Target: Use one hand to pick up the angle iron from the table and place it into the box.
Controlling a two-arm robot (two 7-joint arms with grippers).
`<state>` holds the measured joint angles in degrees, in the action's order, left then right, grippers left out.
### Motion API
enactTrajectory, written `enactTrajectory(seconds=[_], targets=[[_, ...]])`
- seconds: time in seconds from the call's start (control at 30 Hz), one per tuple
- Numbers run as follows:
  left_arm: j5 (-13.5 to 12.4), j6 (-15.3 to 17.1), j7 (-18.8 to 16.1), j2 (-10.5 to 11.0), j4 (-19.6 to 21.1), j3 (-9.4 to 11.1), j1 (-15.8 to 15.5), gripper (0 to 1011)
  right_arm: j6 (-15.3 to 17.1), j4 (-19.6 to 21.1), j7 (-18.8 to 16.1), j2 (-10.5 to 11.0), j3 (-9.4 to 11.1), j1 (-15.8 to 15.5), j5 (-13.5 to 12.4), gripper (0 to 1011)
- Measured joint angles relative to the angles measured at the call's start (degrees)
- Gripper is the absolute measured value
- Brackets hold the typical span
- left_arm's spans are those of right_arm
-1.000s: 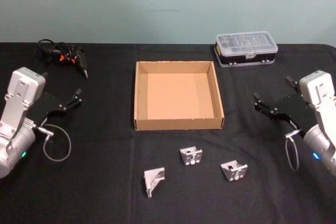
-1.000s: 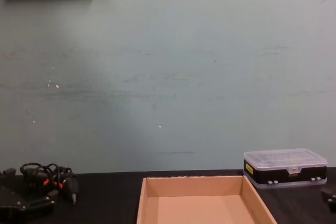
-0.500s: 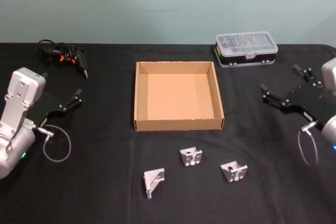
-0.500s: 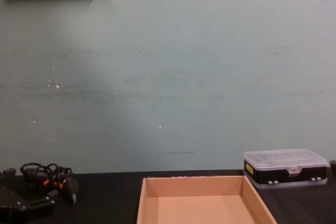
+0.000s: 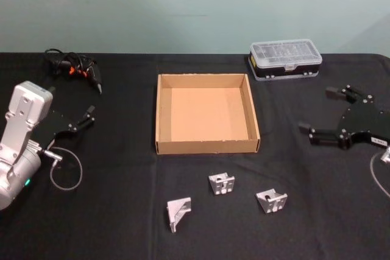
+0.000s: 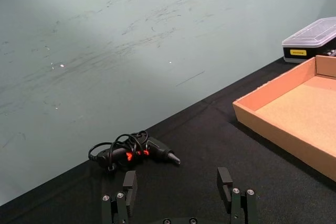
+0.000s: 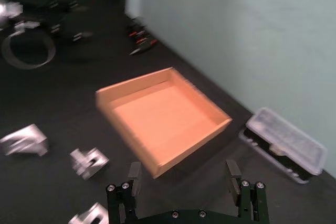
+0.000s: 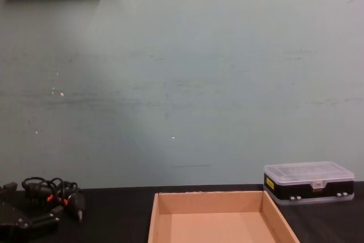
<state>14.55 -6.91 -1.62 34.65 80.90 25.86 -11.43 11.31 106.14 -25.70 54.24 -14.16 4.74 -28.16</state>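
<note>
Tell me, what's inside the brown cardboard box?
Nothing yet: the box shows just its bare tan floor. From the head view its near wall covers a thin strip of it. The middle angle iron and two others lie on the table in front.

Head high, chest low (box [image 5: 207, 145] shared).

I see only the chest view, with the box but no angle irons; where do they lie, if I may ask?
Observer: Three lie on the table in front of the box: left angle iron, middle angle iron, right angle iron.
Operator: Thank you. Where is the right gripper?
Observer: The right gripper is open, right of the box, apart from all three.
Operator: And the left one?
Observer: The left gripper is open at the table's left side, holding nothing.
</note>
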Motion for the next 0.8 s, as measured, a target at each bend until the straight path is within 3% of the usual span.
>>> enactTrajectory(seconds=[0.17, 0.33, 0.47, 0.57, 0.8], targets=[[0.0, 0.0, 0.0, 0.0, 0.0, 0.0, 0.0, 1000, 4.5, 1.6, -7.3, 3.8, -1.3, 2.8, -0.2, 1000], [0.0, 0.0, 0.0, 0.0, 0.0, 0.0, 0.0, 1000, 8.6, 1.9, -14.8, 6.4, -5.8, 8.3, 1.7, 1000], [0.0, 0.0, 0.0, 0.0, 0.0, 0.0, 0.0, 1000, 11.1, 1.4, -20.0, 6.9, -10.3, 13.2, 4.4, 1000], [0.0, 0.0, 0.0, 0.0, 0.0, 0.0, 0.0, 1000, 13.0, 0.9, -24.8, 6.8, -14.8, 17.6, 7.7, 1000], [0.0, 0.0, 0.0, 0.0, 0.0, 0.0, 0.0, 1000, 14.5, -0.6, -31.2, 5.1, -21.7, 23.2, 12.7, 1000]])
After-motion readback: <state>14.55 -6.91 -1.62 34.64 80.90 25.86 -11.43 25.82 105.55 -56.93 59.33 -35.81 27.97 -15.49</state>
